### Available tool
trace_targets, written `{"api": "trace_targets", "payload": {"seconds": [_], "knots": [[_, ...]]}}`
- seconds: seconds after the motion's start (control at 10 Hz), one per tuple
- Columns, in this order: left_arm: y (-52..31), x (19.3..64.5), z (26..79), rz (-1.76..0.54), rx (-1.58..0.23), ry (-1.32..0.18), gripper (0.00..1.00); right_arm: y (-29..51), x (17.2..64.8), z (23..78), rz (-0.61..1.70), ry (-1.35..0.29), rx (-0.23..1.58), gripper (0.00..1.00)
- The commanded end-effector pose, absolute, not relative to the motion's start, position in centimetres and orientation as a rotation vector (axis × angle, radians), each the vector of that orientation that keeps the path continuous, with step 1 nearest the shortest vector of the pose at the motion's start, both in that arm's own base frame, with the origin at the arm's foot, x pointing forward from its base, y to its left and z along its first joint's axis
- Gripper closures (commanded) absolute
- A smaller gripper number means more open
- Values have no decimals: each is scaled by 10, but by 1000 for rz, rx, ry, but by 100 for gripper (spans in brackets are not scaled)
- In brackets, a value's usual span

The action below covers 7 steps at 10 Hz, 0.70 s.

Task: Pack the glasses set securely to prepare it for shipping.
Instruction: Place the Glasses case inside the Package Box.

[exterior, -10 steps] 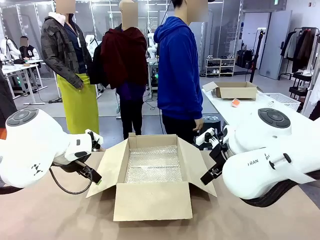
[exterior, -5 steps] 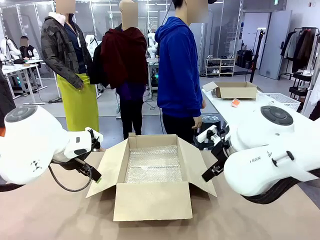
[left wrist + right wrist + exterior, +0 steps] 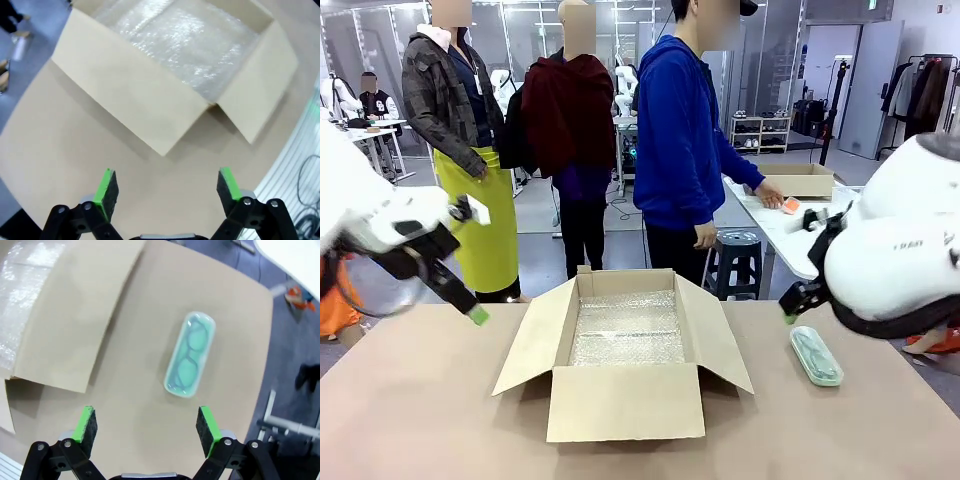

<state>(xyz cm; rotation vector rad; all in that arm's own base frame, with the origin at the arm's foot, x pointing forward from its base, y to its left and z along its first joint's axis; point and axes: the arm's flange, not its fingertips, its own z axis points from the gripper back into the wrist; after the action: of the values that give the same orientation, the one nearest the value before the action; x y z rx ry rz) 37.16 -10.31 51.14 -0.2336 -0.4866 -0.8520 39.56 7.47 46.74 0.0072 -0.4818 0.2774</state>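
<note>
Front view: the brown table (image 3: 410,420) carries an open cardboard box (image 3: 625,405) at its middle. All four flaps are folded outward and the floor is lined with bubble wrap (image 3: 625,335). A person (image 3: 680,140) in a blue hoodie stands at the far side behind the box, turned toward a white side table (image 3: 765,228), with one hand (image 3: 770,195) resting there.

The left arm is raised over the table's left part, well apart from the box. Left wrist view: the left gripper (image 3: 167,184) is released, green pads spread wide with nothing between them, bare table below and the box beyond.

The right arm hangs above the table's right part. Right wrist view: the right gripper (image 3: 146,422) is likewise released and empty.

The mint-green glasses case (image 3: 190,354) lies flat on the table to the right of the box, clear of the right flap. A pair of glasses shows through its lid. It lies beyond the right gripper's pads and does not touch them.
</note>
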Motion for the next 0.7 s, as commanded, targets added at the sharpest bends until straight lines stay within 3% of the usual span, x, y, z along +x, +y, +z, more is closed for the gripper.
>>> {"api": "trace_targets", "payload": {"seconds": [0.0, 0.4, 0.6], "knots": [[-77, 369, 526, -921, -329, -495, 0, 67, 412, 472, 135, -390, -20, 0], [-53, 358, 532, -940, -404, -613, 0, 30, 455, 461, -5, -319, -2, 0], [-59, 363, 538, -932, -376, -590, 0, 25, 443, 460, 36, -337, 4, 0]]}}
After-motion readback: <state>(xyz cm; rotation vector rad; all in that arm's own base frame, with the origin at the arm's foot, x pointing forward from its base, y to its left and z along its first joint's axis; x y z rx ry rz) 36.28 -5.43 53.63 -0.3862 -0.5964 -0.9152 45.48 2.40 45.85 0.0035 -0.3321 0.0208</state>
